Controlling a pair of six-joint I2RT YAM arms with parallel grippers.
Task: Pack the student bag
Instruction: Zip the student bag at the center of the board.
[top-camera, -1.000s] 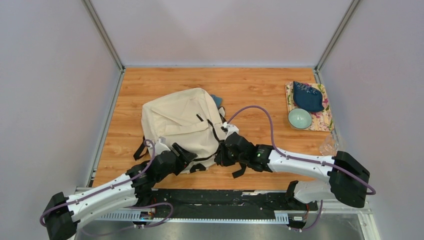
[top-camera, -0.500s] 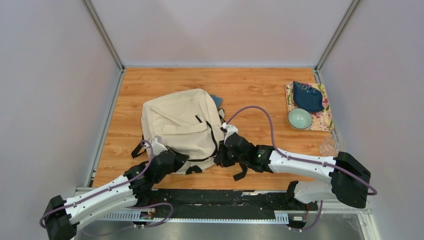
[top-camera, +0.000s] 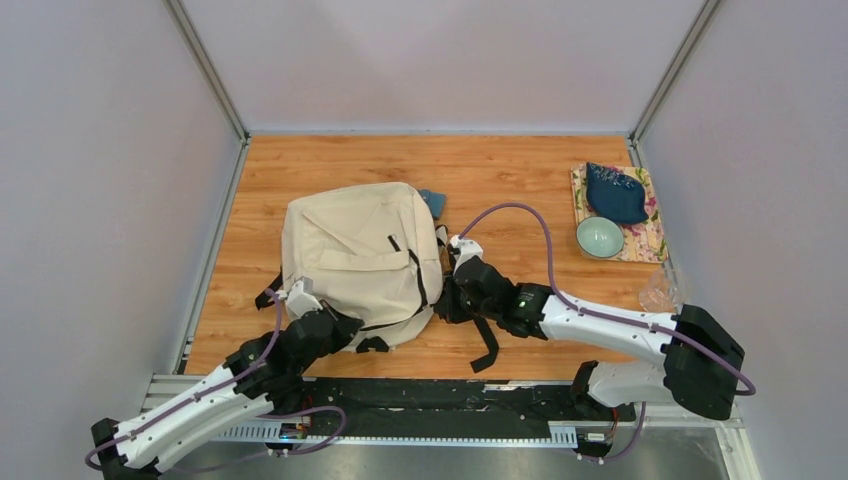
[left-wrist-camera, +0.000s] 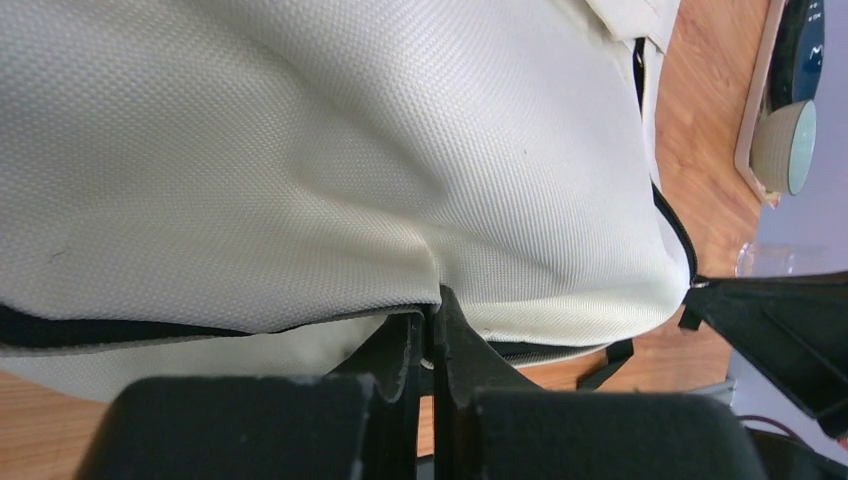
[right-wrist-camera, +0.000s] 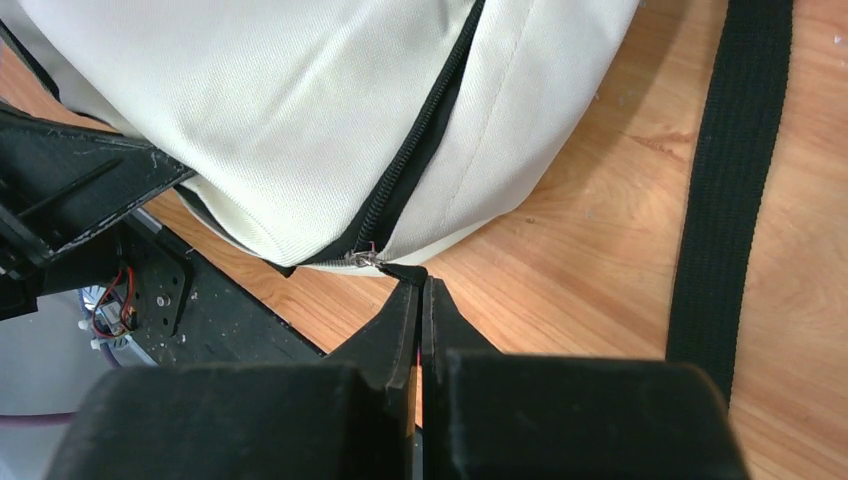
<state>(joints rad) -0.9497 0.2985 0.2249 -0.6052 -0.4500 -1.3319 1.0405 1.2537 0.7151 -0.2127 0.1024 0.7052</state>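
The student bag (top-camera: 355, 255), a large cream canvas backpack with black straps, lies flat on the wooden table. At the bag's near left corner, my left gripper (top-camera: 333, 322) is shut on a fold of the cream fabric (left-wrist-camera: 430, 270) beside a dark zip line. My right gripper (top-camera: 448, 303) is at the near right corner. In the right wrist view the right gripper (right-wrist-camera: 421, 281) is shut on the black zipper pull tab (right-wrist-camera: 400, 269) at the end of the bag's black zipper (right-wrist-camera: 420, 150).
A small teal wallet (top-camera: 432, 201) peeks out behind the bag's far right corner. A floral tray (top-camera: 645, 240) at the right edge holds a dark blue dish (top-camera: 615, 193) and a pale green bowl (top-camera: 599, 237). A loose black strap (right-wrist-camera: 730, 180) lies beside the right gripper.
The left gripper has shut on the bag's near edge, and that arm has drawn back toward the near left. The right gripper stayed shut and shifted slightly; the bag's near edge moved with them.
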